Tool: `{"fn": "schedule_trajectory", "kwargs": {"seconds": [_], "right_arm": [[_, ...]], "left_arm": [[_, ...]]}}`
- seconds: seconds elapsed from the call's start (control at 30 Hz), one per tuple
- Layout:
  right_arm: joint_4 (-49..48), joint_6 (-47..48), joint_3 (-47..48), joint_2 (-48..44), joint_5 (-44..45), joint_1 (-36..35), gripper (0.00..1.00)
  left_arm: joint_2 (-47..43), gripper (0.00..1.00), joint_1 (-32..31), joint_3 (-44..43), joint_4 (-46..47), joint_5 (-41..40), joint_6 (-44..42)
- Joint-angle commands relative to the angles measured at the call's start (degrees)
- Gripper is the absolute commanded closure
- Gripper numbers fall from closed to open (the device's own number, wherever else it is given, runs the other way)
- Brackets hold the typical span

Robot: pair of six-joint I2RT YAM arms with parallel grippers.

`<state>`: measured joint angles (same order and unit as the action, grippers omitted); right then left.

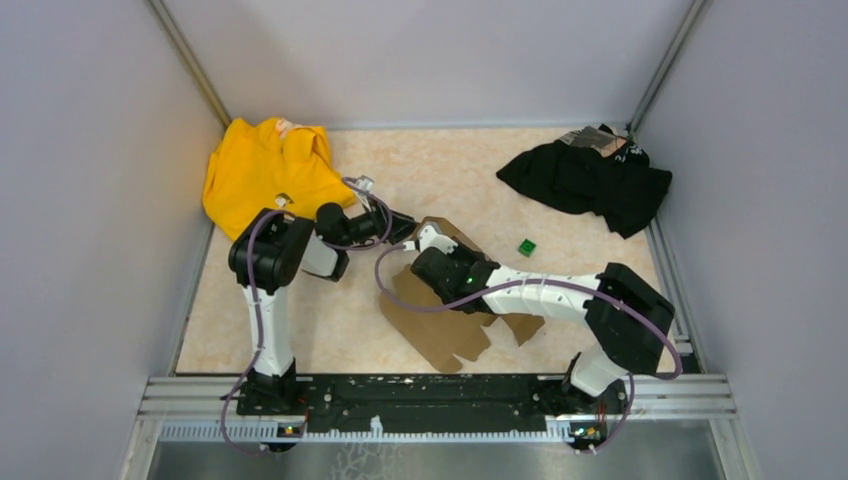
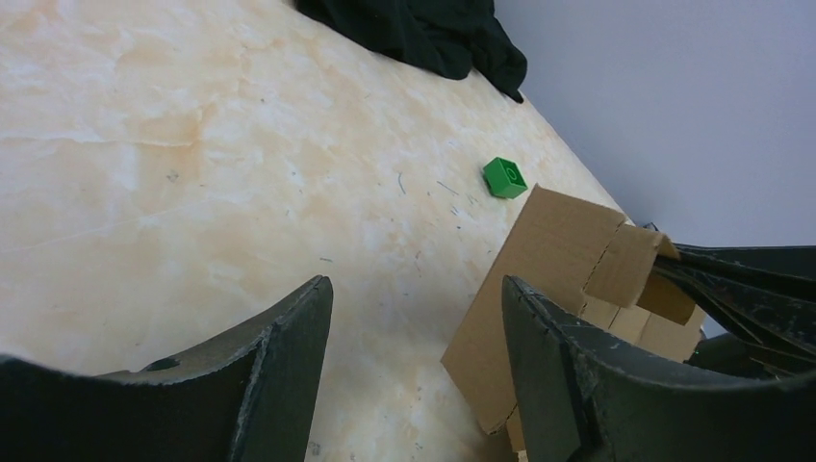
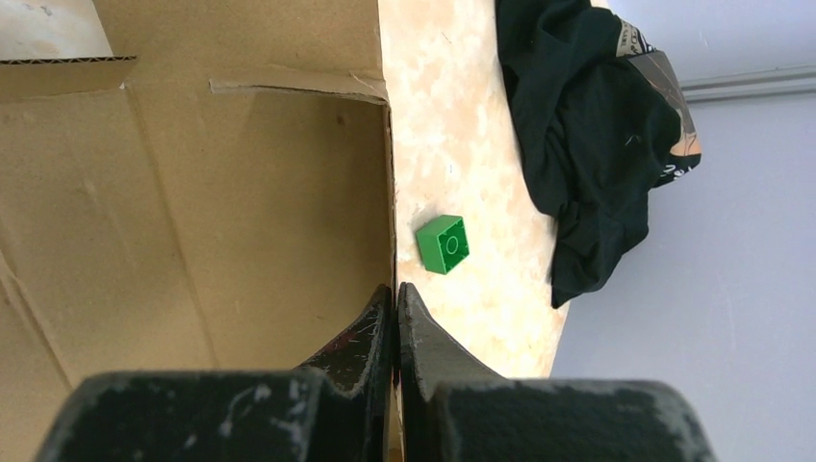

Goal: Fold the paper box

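The paper box point(image 1: 440, 340) lies at the centre of the table point(image 1: 300, 320), partly formed. Most of the sheet is flat on the surface, and one raised panel point(image 2: 553, 250) stands at its far end. In the top view the flat part spreads from that panel toward 5 o'clock, under the right forearm, so its full outline is hidden. The long axis appears to run from about 11 to 5 o'clock. The right gripper point(image 3: 395, 294) is pinched closed on the free edge of the raised panel; in its wrist view the cardboard edge runs straight into the closed jaws. The left gripper point(image 2: 416, 289) is spread wide and holds nothing. Its jaws straddle bare table, and the raised panel stands at about 2 o'clock from the gap, behind one of the two fingers. Contact between that finger and the cardboard cannot be confirmed. In the top view the panel lies at 3 o'clock from the left gripper, just beside it. The right arm is nearer the fold line. A green cube point(image 1: 526, 246) rests near the box at 3 o'clock, clear of it.
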<state>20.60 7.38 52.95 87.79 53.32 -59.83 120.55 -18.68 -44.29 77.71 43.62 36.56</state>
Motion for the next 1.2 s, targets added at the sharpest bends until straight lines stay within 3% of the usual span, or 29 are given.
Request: {"fn": "schedule_trajectory", "kwargs": {"seconds": [0.0, 0.33, 1.17], "right_arm": [[0.35, -1.19, 2.87, 2.11, 3.46, -1.33, 1.00], [2.96, -1.22, 5.61, 5.16, 5.89, -2.29, 1.00], [13.69, -9.01, 11.09, 15.36, 11.37, -5.80, 1.00]], "left_arm": [[1.32, 0.29, -0.69, 0.80, 7.92, 2.74, 1.16], [4.91, 0.30, -1.64, 2.01, 19.31, 5.90, 5.74], [3.96, 0.31, -3.44, 5.91, 24.88, 8.66, 6.68]]}}
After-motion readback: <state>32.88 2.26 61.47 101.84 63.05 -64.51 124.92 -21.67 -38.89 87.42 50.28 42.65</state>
